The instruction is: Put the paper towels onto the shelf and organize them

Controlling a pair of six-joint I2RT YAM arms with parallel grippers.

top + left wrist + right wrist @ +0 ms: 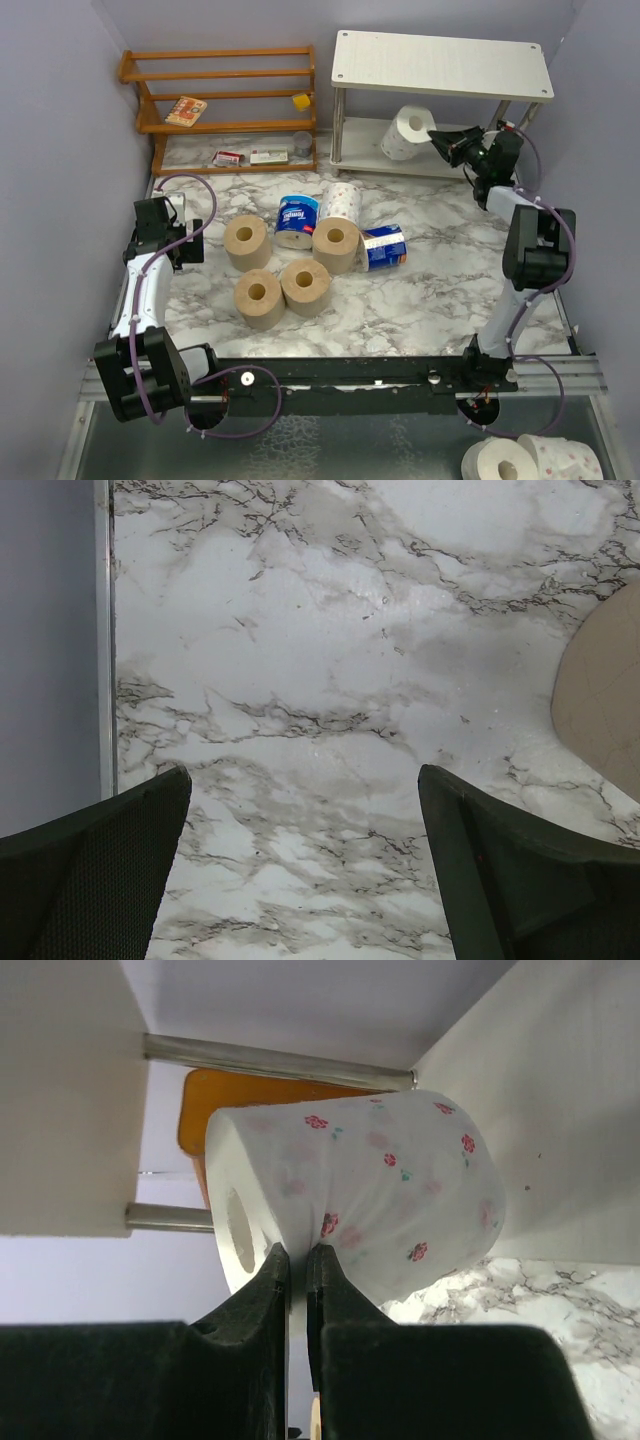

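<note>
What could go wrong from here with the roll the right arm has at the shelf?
The right gripper pinches only a thin fold of the white dotted roll, so it may slip or tear. The roll looks to be upright but slightly tilted, so on release it might tip over on the lower board. Tucked under the top board, the gripper could bump it pulling out.

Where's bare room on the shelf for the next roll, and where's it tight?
The shelf's top board is bare. On the lower board, the stretch left of the white dotted roll pinched by the right gripper is free. Crowded: the roll cluster mid-table.
</note>
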